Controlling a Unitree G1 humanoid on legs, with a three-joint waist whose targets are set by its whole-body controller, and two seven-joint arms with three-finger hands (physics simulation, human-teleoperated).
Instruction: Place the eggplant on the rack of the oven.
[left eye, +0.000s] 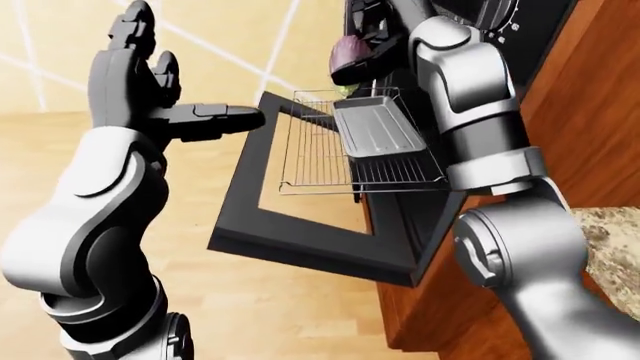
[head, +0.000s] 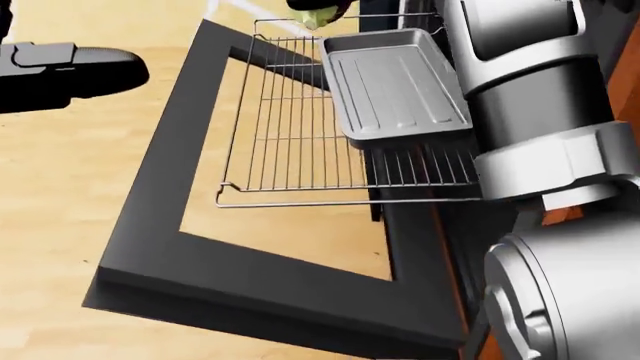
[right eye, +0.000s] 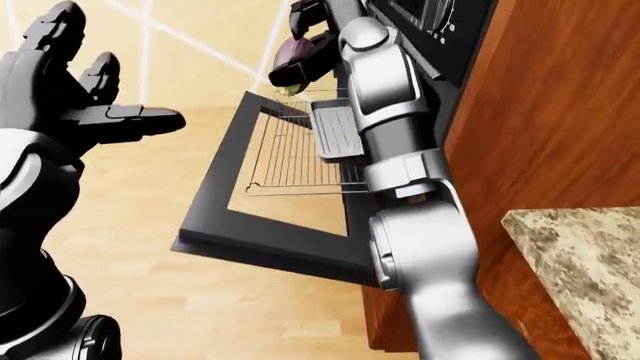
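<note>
Left hand (left eye: 150, 90), black three-finger, raised with fingers spread, empty, at left of left-eye view. Black-framed oven door (head: 160, 202) hangs open; wire rack (head: 290, 142) pulled out, grey metal baking tray (head: 395, 82) on it. Right hand (left eye: 372, 45) clenched around purple eggplant (left eye: 348, 54) above rack.

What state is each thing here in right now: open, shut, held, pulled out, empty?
Oven door: open, folded down.
Rack: pulled out over the door.
Baking tray: empty, sitting on the rack.
Eggplant: held above the rack.
Right hand: closed on the eggplant.
Left hand: open, holding nothing.
</note>
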